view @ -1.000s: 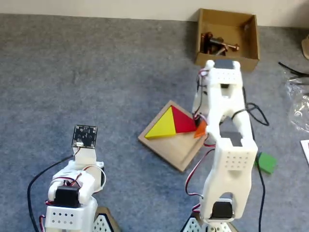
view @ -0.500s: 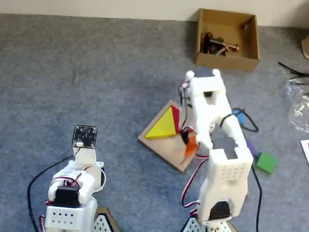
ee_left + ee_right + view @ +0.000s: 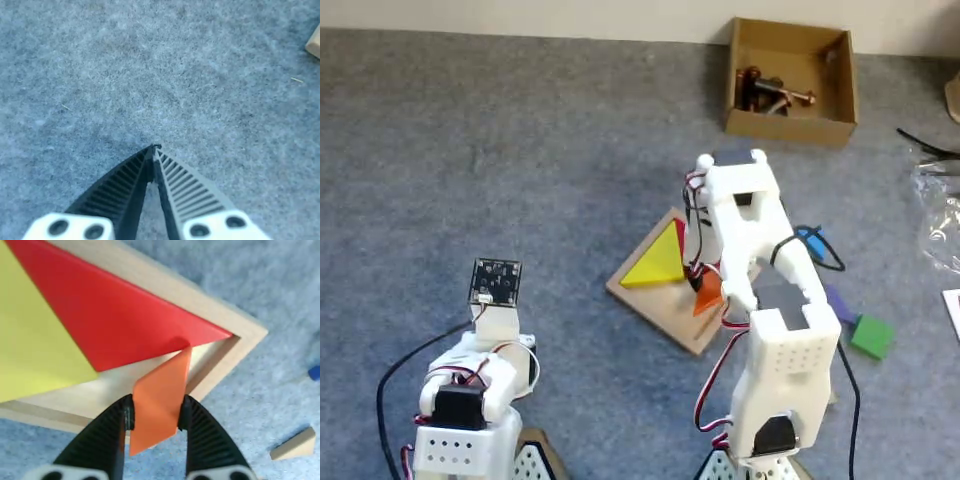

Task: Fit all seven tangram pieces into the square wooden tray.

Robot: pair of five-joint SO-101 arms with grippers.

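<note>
The square wooden tray (image 3: 650,303) lies mid-table with a yellow triangle (image 3: 654,262) and a red triangle (image 3: 681,236) in it. My right gripper (image 3: 156,410) hangs over the tray, shut on an orange piece (image 3: 157,400) whose tip touches the red triangle (image 3: 110,315) near the tray's corner (image 3: 250,332). The high view shows the orange piece (image 3: 708,293) under the right arm. A green piece (image 3: 871,336), a purple piece (image 3: 840,303) and a blue piece (image 3: 812,240) lie on the carpet right of the tray. My left gripper (image 3: 152,150) is shut over bare carpet, far left of the tray.
A cardboard box (image 3: 790,80) with metal parts stands at the back right. A clear plastic bag (image 3: 940,215) and cables lie at the right edge. A small wooden wedge (image 3: 295,445) rests on the carpet near the tray. Grey carpet stretches open to the left.
My right arm has swung left over the tray, carrying the orange piece from the tray's right edge to above its inner area. The left arm has not moved.
</note>
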